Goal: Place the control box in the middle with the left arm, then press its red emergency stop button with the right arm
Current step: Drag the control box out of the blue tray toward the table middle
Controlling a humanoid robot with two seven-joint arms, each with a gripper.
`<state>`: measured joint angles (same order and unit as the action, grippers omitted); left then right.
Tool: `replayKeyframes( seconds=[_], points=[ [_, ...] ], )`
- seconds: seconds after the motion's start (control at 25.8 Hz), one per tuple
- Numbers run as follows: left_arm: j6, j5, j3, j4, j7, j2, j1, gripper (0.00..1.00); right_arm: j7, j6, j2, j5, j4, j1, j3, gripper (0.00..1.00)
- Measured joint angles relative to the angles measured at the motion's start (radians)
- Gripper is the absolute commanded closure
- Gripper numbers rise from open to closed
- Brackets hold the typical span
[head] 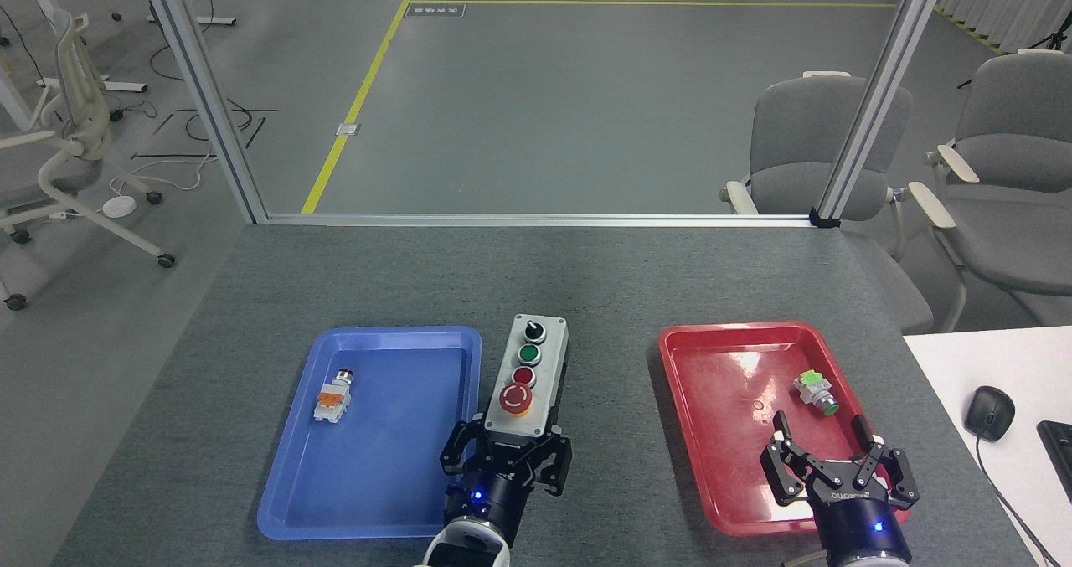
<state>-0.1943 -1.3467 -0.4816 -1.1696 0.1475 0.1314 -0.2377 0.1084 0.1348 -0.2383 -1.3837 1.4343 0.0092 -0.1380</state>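
— Left gripper [507,458] first: what is it doing?

— Its black fingers are clamped on the near end of the control box [527,374], which it carries over the grey tabletop [586,282] in the gap between the blue tray [295,500] and the red tray [712,483]. The box looks clear of the blue tray's right rim and runs lengthways away from the robot.

— Whether it is down on the felt?

— Hard to tell; it seems slightly raised. The sensible way to finish is to lower it flat and square, midway between the trays, then let go only once the base is seated, so it does not tip off the fingers.

— And the left arm's pose?

— It comes up from the bottom edge, wrist pointing forward, blue light showing, the claw gripping from the near side.

— Right gripper [825,441]?

— Spread wide, holding nothing, poised above the near end of the red tray, well apart from the box.

— Where is the red emergency stop button [516,399]?

— Nearest control to the left claw, so the right arm will probably need a steep approach from above to avoid it.

— Smaller things?

— An orange push-button part [332,399] in the blue tray, a green one [816,392] in the red.
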Motion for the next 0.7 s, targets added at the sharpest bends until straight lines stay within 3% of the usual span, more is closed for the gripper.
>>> replayKeyframes(
  seconds=[0.27, 0.7],
  points=[
    [-0.02, 0.01, -0.167, 0.113, 0.0, 0.004, -0.061, 1.0, 0.002, 0.0, 0.003, 0.0, 0.0, 0.002, 0.0, 0.02],
    [-0.014, 0.025, -0.238, 0.227, -0.003, 0.005, -0.117, 1.0, 0.002, 0.002, 0.006, 0.0, 0.0, 0.004, 0.001, 0.02]
  ],
)
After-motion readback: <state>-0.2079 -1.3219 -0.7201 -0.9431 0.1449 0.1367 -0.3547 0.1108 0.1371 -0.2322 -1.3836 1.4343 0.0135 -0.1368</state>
